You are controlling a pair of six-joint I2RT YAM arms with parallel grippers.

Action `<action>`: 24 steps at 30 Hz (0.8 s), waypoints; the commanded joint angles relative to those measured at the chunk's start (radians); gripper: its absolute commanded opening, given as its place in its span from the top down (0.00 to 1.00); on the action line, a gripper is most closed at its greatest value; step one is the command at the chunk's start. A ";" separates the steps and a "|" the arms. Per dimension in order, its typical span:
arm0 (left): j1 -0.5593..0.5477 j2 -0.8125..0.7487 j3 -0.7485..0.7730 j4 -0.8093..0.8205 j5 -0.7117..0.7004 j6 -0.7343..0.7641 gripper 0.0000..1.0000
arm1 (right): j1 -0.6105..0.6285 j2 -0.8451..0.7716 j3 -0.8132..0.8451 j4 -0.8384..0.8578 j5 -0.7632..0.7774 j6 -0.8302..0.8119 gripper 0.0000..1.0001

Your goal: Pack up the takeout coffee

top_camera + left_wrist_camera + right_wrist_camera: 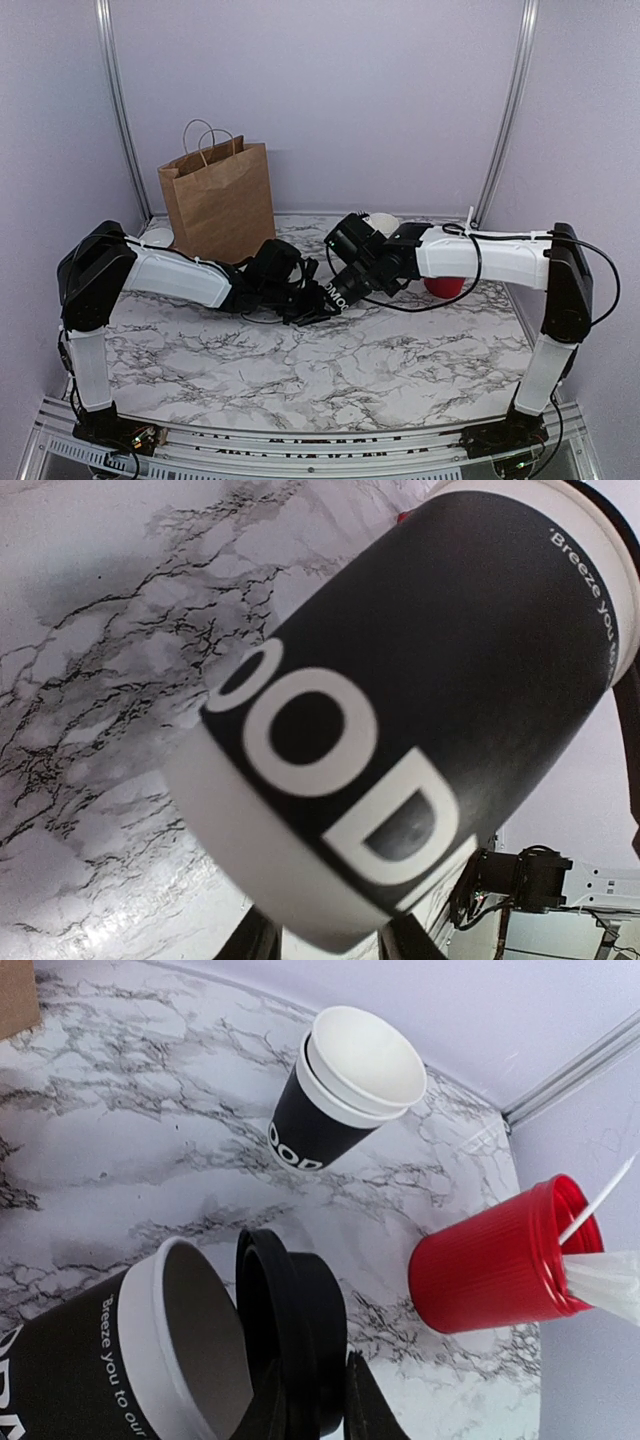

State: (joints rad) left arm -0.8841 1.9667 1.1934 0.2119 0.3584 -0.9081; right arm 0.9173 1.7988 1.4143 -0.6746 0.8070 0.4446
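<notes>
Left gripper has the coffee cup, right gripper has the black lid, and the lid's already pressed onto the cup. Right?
Not quite: the lid is not on yet. The right wrist view shows the cup with its mouth open, the lid held just beside its rim. The rest holds.

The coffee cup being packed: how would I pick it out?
Find the brown paper bag at the back, then look just right of it and nearer. There the left tool holds a single black cup tilted, black lid at its mouth, unlike the upright nested stack.
</notes>
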 commanded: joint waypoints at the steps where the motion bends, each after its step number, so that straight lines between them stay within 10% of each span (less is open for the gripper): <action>1: 0.008 -0.017 -0.015 0.040 0.027 -0.015 0.67 | 0.058 0.102 0.125 -0.232 0.286 0.074 0.95; 24: 0.050 -0.037 -0.098 0.269 0.076 -0.218 0.68 | 0.093 0.213 0.262 -0.413 0.549 0.126 0.89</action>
State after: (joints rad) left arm -0.8433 1.9636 1.1358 0.3836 0.4110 -1.0626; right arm 1.0050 2.0029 1.6398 -1.0737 1.3258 0.5514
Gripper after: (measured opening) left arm 0.317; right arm 0.110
